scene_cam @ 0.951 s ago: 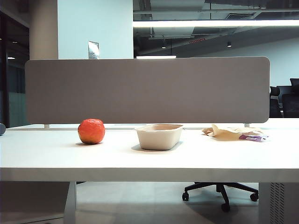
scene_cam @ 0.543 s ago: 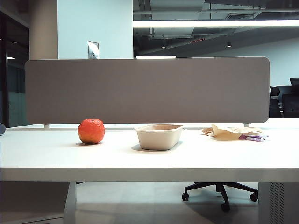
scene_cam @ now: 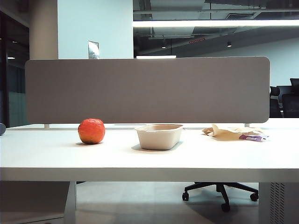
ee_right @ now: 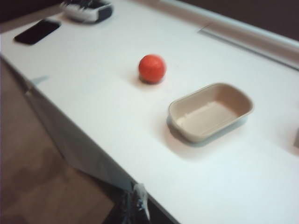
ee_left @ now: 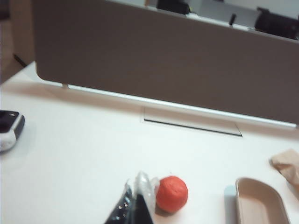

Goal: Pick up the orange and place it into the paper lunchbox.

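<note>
Two things matter on the white tabletop (scene_cam: 149,161): the lumpy red-orange orange (scene_cam: 91,131) and the shallow beige pulp-paper lunchbox (scene_cam: 159,136), which sits empty at about three o'clock from the fruit, near it but apart. Farther out at three o'clock lies a crumpled tan paper with a purple scrap (scene_cam: 233,133), and a long grey partition panel (scene_cam: 147,90) runs along the back edge. Neither arm shows from where I stand. In its own wrist camera, the left gripper (ee_left: 135,205) appears as a dark tip with its fingers closed on nothing, just short of the orange (ee_left: 171,194). The right gripper (ee_right: 135,205) hangs off the table's near edge, well away from the fruit (ee_right: 152,68) and the tray (ee_right: 211,111); its fingers are shut on nothing. This looks like the approach, nothing grasped yet. Next, I'd say, the left fingers must spread wide enough for the fruit, then straddle it.
</note>
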Tool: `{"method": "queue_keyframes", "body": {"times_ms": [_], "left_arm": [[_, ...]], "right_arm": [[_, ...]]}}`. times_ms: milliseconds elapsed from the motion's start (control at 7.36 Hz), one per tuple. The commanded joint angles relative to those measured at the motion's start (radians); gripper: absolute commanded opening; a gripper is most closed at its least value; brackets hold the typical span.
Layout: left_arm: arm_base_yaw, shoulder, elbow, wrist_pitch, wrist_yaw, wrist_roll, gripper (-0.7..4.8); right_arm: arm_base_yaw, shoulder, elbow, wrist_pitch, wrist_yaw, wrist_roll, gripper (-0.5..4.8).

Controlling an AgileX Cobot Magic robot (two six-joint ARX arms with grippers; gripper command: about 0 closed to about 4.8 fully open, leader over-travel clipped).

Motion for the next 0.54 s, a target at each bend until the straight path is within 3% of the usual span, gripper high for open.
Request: {"method": "queue_keyframes", "body": {"times_ms": [136,408,543], "left_arm": [[-0.045,0.0,0.006,0.014,0.011,0.011,-0.05],[-0.145,0.058,0.007,0.014,0.023,0.105,-0.05],[-0.152,0.193,0.027,0.034,0.079,0.118,-0.05]], "right_arm": [[0.113,0.051,0.006,0.023,0.115,0.101,-0.03],[0.111,0.076,0.006,0.055,0.166,0.17,-0.03],[0.111,0.076,0.006,0.125,0.173,0.169,-0.03]]}}
